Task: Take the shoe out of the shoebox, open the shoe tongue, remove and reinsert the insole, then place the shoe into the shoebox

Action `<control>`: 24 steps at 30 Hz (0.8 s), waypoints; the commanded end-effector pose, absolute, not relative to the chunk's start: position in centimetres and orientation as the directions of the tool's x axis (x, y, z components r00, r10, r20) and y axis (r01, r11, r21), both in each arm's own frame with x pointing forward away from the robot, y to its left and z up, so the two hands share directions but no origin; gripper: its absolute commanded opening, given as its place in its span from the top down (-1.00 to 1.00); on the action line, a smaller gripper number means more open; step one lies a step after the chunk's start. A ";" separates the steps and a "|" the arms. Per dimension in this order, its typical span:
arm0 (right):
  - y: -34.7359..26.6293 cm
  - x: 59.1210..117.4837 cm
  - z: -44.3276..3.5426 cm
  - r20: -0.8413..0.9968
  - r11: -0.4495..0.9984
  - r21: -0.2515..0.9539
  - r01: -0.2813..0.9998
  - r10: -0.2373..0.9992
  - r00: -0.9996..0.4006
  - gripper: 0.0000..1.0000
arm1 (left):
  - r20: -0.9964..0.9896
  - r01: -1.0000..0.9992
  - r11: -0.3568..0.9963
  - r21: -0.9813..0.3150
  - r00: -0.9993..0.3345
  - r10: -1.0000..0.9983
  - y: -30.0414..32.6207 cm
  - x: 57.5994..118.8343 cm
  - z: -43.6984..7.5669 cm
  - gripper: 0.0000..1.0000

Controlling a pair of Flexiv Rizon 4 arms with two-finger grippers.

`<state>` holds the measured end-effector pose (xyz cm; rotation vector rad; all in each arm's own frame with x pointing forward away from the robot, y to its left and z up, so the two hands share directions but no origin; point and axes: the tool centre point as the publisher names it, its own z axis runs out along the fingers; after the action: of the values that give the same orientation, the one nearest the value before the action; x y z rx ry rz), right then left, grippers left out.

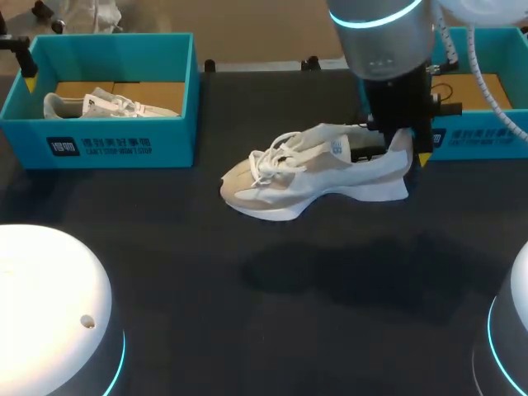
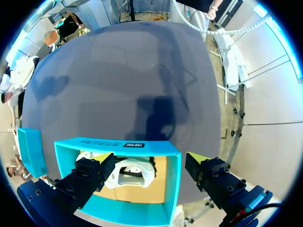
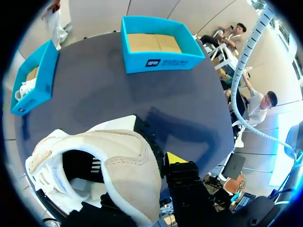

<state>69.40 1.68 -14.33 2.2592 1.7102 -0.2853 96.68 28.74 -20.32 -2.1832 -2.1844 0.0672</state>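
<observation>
Dark surface (image 1: pixel 247 289) with two teal boxes along its far edge. The shoe (image 1: pixel 318 169), white and beige, is held up above the surface between them, nearer the right shoebox (image 1: pixel 478 140). It hangs sole down, with the toe toward the left shoebox (image 1: pixel 124 144), the heel toward the right one, and the laces loose over the tongue. The right gripper (image 1: pixel 408 148) is at the heel and closed on it. In the right wrist view the heel collar fills the space between the fingers: one yellow tip sits just outside the back of the heel, and the other finger is hidden by the shoe. A dark insole shows down in the shoe's opening. Ahead of that gripper, well apart from the shoe, the right shoebox shows a brown cardboard floor. The left shoebox holds a second shoe (image 1: pixel 107 103), pale, lying on its cardboard floor. The left gripper (image 2: pixel 149 163) hangs above the left shoebox at the surface's left edge, its fingers (image 2: pixel 92 172) spread wide and touching nothing. In the left wrist view one finger is over the box and the second shoe, and the other stands outside the box wall. In the head view only one of that gripper's yellow tips shows, beside the box's outer corner. Both arm bases show at the near corners of the head view.
</observation>
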 end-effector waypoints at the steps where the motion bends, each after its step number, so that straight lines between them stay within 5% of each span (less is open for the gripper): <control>1: 2.4 69.3 -14.4 -0.326 -0.249 0.121 0.961 0.904 0.276 1.00 | 0.008 0.998 0.000 -0.067 0.000 1.000 28.8 96.7 -20.3 -1.00; 16: 11.0 64.7 -22.6 -0.247 -0.246 0.125 0.961 0.930 0.271 1.00 | 0.008 0.998 0.000 -0.067 0.000 1.000 28.8 96.7 -20.3 -1.00; 24: 11.0 64.7 -22.6 -0.247 -0.246 0.125 0.961 0.930 0.271 1.00 | 0.008 0.998 0.000 -0.067 0.000 1.000 28.8 96.7 -20.3 -1.00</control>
<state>65.60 9.47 -22.72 2.2157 1.8910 -0.1866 96.68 28.75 -20.32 -2.1831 -2.1845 0.0671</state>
